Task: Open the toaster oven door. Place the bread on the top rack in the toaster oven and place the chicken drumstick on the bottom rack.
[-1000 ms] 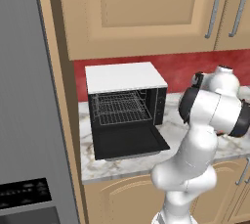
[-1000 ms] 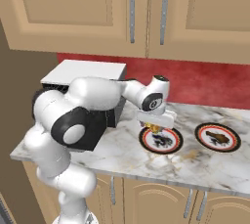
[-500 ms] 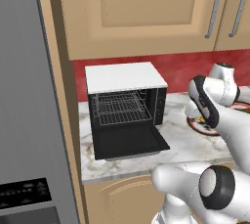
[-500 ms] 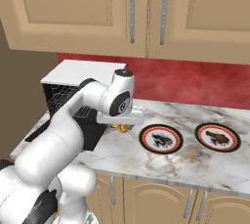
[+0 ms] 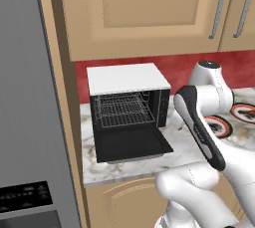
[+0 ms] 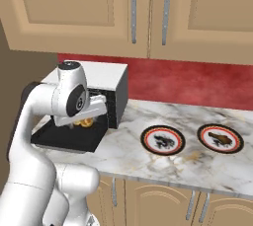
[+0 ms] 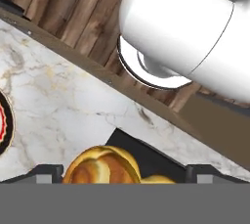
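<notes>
The toaster oven (image 5: pixel 124 78) (image 6: pixel 101 75) stands on the counter with its door (image 5: pixel 131 145) (image 6: pixel 64 138) folded down flat. Its top rack (image 5: pixel 122 103) and bottom rack (image 5: pixel 125 118) show as bare grey wire. My gripper (image 6: pixel 84 120) (image 7: pixel 124 175) hangs just above the open door's right part. Its jaws stand wide and hold the golden bread (image 6: pixel 85 121) (image 7: pixel 105 166). The chicken drumstick (image 6: pixel 217 137) lies on the far right plate (image 6: pixel 220 147).
A second red-rimmed plate (image 6: pixel 162 149) (image 5: pixel 219 131) sits on the marble counter (image 6: pixel 197 168) between the oven and the drumstick's plate. A tall grey fridge (image 5: pixel 27 102) fills the left. Wooden cabinets (image 6: pixel 133 13) hang overhead.
The arm has swung left from the nearer plate to the open oven door, carrying the bread with it. That plate no longer holds the bread.
</notes>
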Controlling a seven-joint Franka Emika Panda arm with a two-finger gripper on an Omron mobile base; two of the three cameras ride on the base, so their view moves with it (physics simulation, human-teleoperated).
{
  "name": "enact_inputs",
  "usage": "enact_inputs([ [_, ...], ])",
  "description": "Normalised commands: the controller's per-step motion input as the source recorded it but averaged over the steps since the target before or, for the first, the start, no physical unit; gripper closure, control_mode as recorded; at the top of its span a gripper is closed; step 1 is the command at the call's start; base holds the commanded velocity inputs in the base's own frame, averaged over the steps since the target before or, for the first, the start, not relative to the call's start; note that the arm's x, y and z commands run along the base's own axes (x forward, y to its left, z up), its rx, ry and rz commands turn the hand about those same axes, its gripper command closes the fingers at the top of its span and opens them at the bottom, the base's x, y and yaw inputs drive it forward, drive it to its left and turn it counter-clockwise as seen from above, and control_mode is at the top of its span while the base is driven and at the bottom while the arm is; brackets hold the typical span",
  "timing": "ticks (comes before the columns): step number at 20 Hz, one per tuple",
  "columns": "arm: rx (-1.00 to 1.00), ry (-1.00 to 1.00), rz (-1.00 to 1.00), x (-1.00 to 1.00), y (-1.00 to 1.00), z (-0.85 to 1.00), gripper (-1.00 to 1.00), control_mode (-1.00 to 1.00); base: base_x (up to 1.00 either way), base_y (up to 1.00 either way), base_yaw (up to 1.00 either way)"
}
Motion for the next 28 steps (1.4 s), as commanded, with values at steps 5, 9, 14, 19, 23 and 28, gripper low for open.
enact_inputs([
  [5,-0.02,0.0,0.11,0.23,1.0,0.06,1.0,-1.0,0.0,0.0,0.0],
  [9,0.03,-0.02,0.0,0.83,0.61,-0.03,1.0,-1.0,0.0,0.0,0.0],
  [14,0.0,-0.05,-0.01,0.5,0.54,-0.06,1.0,-1.0,0.0,0.0,0.0],
  [19,0.0,0.0,-0.01,0.41,0.21,-0.39,1.0,-1.0,0.0,0.0,0.0],
  [23,0.01,-0.01,0.0,0.51,0.01,-0.39,1.0,-1.0,0.0,0.0,0.0],
  [28,0.03,-0.09,0.0,0.38,0.05,-0.23,1.0,-1.0,0.0,0.0,0.0],
])
